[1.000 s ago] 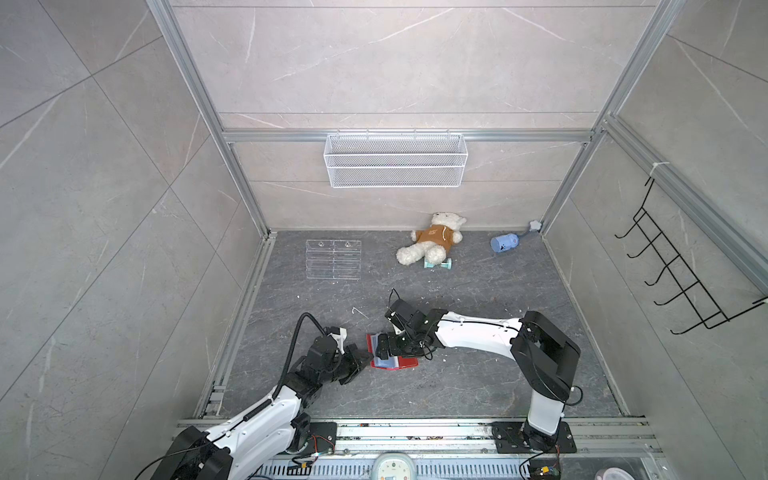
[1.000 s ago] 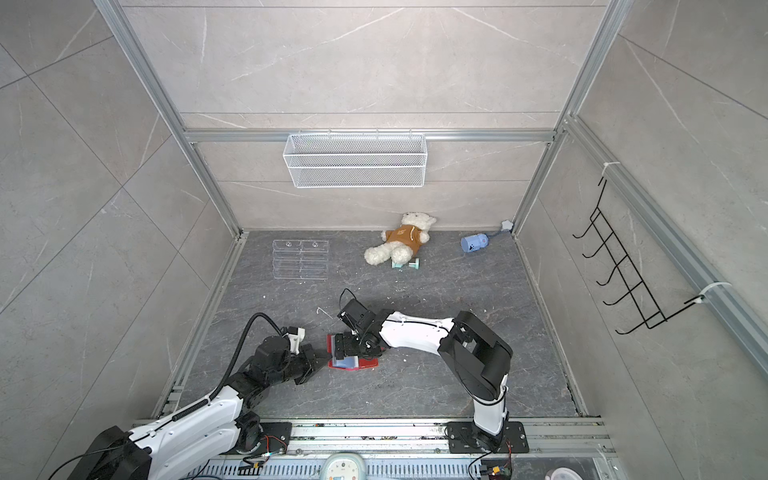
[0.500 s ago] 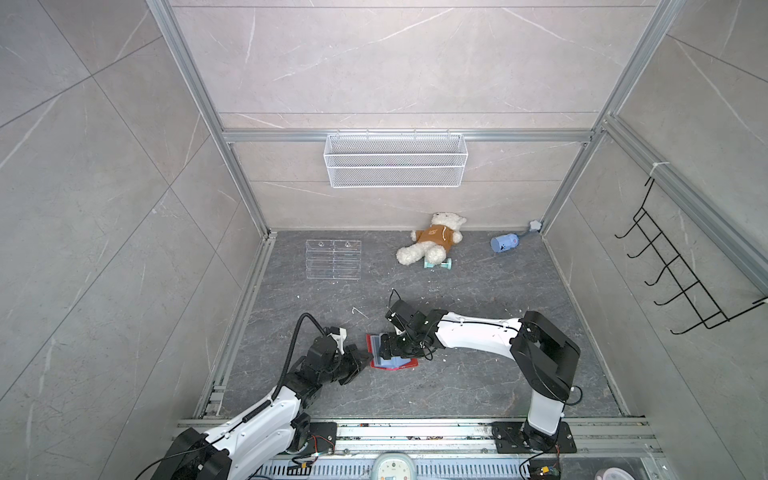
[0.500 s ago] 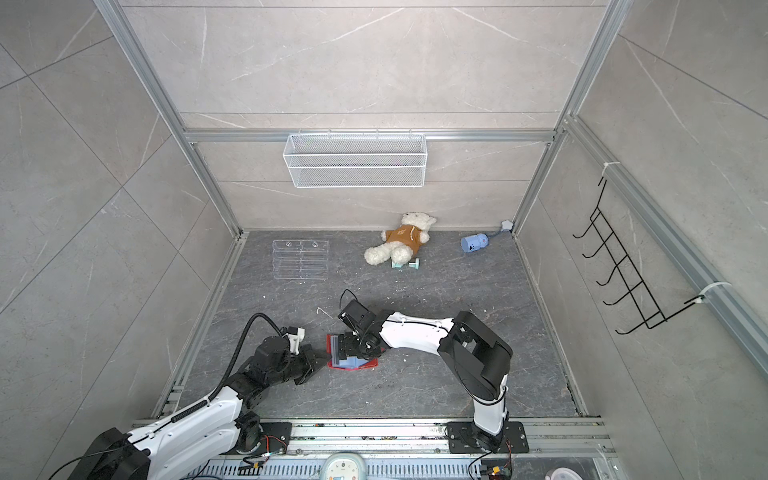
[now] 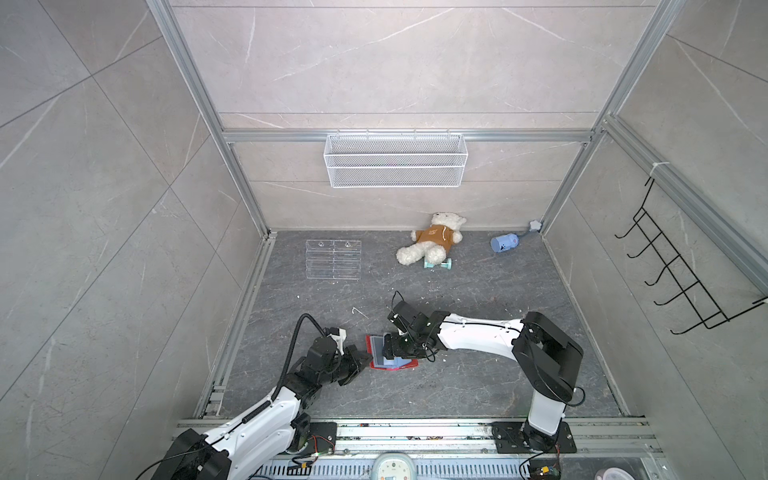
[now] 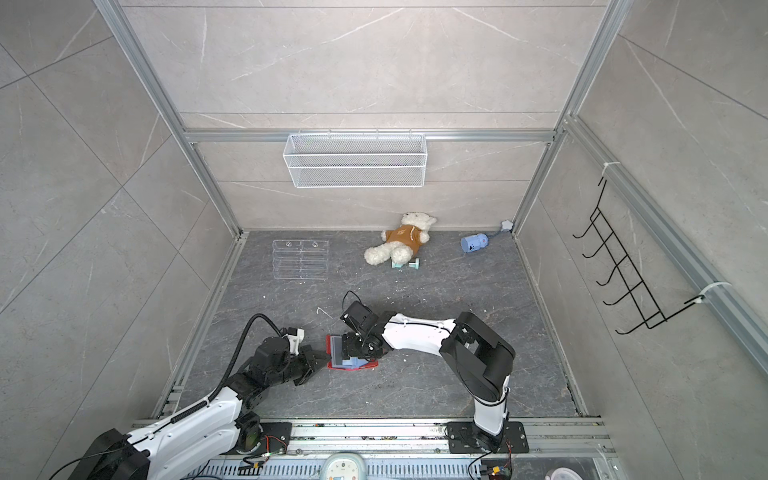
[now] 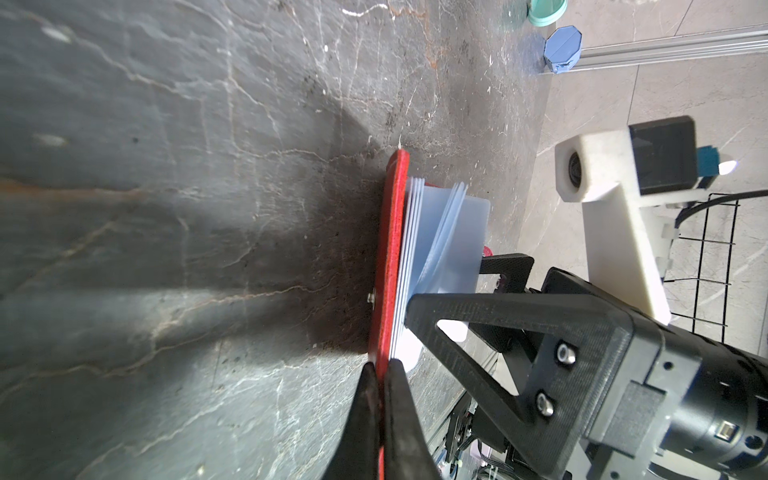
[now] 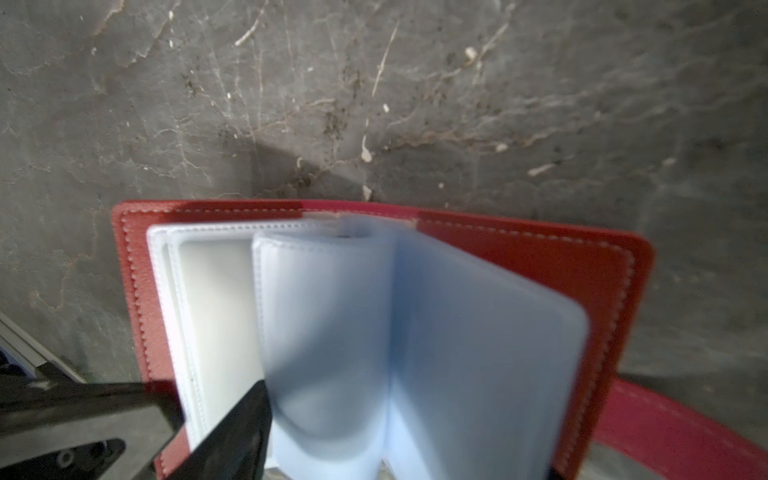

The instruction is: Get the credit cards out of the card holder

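The card holder (image 5: 401,365) (image 6: 365,365) lies open on the dark floor, a red cover (image 8: 519,249) with pale blue-clear sleeves (image 8: 457,332) fanned upward. My left gripper (image 7: 380,368) (image 5: 365,358) is shut on the edge of the red cover (image 7: 390,249). My right gripper (image 5: 390,352) (image 6: 347,350) hangs over the holder with its jaws apart. A bundle of sleeves (image 7: 453,232) stands between its fingers (image 7: 478,307). In the right wrist view one finger (image 8: 232,428) touches the sleeves and the other is hidden behind them. No credit cards show in any view.
At the back of the floor are a clear acrylic rack (image 5: 333,259), a teddy bear (image 5: 432,243), a teal dumbbell (image 5: 437,264) and a blue cup (image 5: 504,242). A wire basket (image 5: 395,160) hangs on the back wall and a black hook rack (image 5: 681,282) on the right wall.
Both arms stay at the card holder. The right gripper's jaws have drawn somewhat closer together around the sleeves.
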Robot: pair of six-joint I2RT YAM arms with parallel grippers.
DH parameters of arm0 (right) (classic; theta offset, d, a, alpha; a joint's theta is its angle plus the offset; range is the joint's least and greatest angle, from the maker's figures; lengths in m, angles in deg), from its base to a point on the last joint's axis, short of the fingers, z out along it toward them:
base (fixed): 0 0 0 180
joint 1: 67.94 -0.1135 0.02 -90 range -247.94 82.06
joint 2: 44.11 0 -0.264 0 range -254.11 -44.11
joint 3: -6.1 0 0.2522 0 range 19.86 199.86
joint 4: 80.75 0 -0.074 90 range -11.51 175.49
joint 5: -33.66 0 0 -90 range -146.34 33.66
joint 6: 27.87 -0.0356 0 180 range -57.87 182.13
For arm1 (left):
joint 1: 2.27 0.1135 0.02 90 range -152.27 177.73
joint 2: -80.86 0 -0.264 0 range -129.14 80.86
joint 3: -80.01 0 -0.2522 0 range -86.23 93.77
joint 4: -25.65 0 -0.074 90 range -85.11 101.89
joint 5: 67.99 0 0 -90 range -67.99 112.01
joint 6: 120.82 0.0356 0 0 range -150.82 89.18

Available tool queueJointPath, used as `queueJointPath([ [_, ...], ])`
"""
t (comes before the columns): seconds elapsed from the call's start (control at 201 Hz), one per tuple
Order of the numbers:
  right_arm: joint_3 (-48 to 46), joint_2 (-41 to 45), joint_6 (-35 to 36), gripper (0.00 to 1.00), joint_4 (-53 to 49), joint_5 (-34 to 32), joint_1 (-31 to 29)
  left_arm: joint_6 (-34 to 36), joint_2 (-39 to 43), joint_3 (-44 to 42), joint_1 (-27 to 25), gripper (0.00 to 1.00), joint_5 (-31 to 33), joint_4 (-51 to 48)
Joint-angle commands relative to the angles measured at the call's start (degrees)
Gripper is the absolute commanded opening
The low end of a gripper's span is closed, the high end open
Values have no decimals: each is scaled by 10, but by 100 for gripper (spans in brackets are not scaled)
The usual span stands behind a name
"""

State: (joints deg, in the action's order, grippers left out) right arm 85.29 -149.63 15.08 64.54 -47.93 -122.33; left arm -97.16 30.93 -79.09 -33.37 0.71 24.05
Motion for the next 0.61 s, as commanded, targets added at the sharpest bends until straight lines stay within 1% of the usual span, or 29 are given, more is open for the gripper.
queueJointPath([
  [0.0,-19,22,-11,72,-23,-29,9,18,0,-2,1,0,-1,5],
  [0.602,-60,65,-10,72,-13,-26,30,31,-23,-1,1,0,-1,7],
])
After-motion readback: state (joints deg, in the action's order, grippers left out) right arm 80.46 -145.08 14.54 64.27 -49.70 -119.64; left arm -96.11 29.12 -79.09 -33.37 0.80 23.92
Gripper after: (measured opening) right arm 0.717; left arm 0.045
